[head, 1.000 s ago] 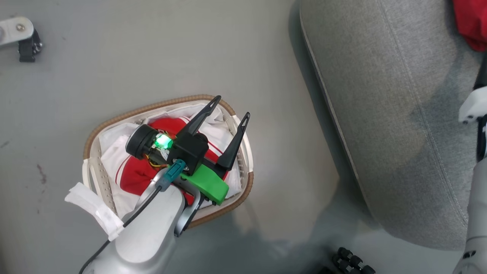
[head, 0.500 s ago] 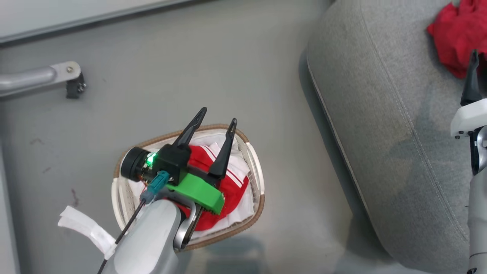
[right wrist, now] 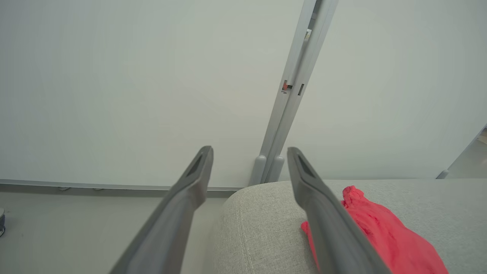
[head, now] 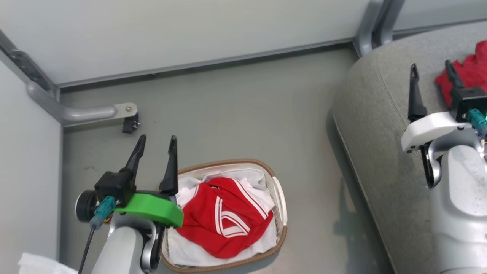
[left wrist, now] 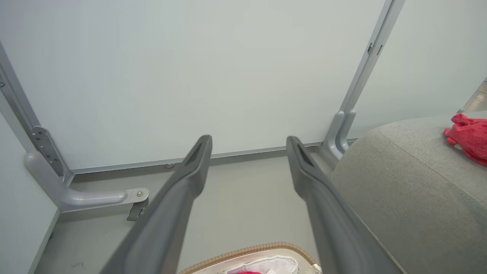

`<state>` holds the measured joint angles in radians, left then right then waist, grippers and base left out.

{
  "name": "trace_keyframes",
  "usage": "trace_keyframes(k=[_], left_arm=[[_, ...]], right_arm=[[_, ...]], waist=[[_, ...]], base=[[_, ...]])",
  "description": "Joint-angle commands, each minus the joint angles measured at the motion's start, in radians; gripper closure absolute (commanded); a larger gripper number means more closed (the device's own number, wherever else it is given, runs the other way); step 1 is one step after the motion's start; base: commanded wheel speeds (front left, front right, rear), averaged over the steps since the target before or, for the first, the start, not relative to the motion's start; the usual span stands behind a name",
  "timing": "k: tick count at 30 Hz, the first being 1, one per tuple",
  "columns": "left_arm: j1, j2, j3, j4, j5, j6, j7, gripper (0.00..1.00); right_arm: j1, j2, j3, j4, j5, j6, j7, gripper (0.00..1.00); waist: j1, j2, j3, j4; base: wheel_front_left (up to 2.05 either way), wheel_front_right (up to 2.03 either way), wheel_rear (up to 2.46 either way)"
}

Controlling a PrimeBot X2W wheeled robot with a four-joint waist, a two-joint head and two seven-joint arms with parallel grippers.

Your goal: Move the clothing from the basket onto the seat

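A red garment with white stripes (head: pixel 222 217) lies in the basket (head: pixel 279 190), an oval white one with a brown woven rim, on its white liner. My left gripper (head: pixel 156 141) stands open and empty above the basket's left end, fingers pointing at the wall. A second red garment (head: pixel 466 74) lies crumpled on the grey seat (head: pixel 376 114) at the far right. My right gripper (head: pixel 430 70) is open and empty above the seat, just left of that garment. The right wrist view shows this garment (right wrist: pixel 380 232) beside the right finger (right wrist: pixel 323 213).
A pale wall panel (head: pixel 190 30) with a grey metal post (head: pixel 371 23) stands behind. A grey bracket foot with a black caster (head: pixel 127 116) sits on the floor left of the basket. Open grey floor (head: pixel 247 114) lies between basket and seat.
The camera has tilted up, bringing the wall into view. My left gripper has lifted out of the basket and stands left of it. The right gripper has come into view over the seat.
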<state>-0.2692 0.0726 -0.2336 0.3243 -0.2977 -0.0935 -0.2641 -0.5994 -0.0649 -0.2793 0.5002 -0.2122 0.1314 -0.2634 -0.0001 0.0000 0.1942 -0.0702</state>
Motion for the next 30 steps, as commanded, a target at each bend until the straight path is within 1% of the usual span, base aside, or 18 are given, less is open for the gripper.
trace_keyframes(k=[1, 4, 7, 9, 15, 21, 30], left_arm=[[0.034, -0.006, 0.023, 0.004, 0.009, 0.001, 0.0, 0.0], [0.075, -0.011, 0.066, 0.015, 0.001, -0.003, 0.0, 0.0], [0.111, -0.015, 0.093, 0.024, -0.001, -0.006, 0.0, 0.0], [0.131, -0.016, 0.105, 0.026, -0.005, -0.008, 0.0, 0.0], [0.185, -0.021, 0.125, 0.031, -0.004, -0.013, 0.0, 0.0], [0.236, -0.022, 0.135, 0.026, -0.007, -0.018, 0.0, 0.0], [0.266, -0.022, 0.132, 0.024, -0.019, -0.01, 0.0, 0.0]], right_arm=[[0.038, 0.003, 0.009, -0.007, 0.034, -0.001, -0.002, 0.0], [0.093, 0.012, 0.051, -0.022, 0.077, -0.001, -0.002, 0.0], [0.163, 0.013, 0.109, -0.028, 0.169, -0.001, -0.002, 0.0], [0.205, 0.012, 0.147, -0.036, 0.207, -0.001, -0.002, 0.0], [0.32, 0.012, 0.23, -0.064, 0.28, -0.001, -0.002, 0.0], [0.417, 0.013, 0.253, -0.1, 0.333, -0.001, -0.002, 0.0], [0.462, 0.013, 0.26, -0.112, 0.339, -0.001, -0.002, 0.0]], waist=[[0.0001, 0.0, -0.08, 0.073], [0.0001, 0.0, -0.108, 0.09], [0.0001, 0.0, -0.132, 0.11], [0.0001, 0.0, -0.143, 0.119], [0.0001, 0.0, -0.164, 0.125], [0.0001, 0.0, -0.181, 0.125], [0.0001, 0.0, -0.194, 0.114]], base=[[0.0, 0.0, 0.0], [0.0, 0.0, 0.0], [0.0, 0.0, 0.0], [0.0, 0.0, 0.0], [0.0, 0.0, 0.0], [0.0, 0.0, 0.0], [0.0, 0.0, 0.0]])
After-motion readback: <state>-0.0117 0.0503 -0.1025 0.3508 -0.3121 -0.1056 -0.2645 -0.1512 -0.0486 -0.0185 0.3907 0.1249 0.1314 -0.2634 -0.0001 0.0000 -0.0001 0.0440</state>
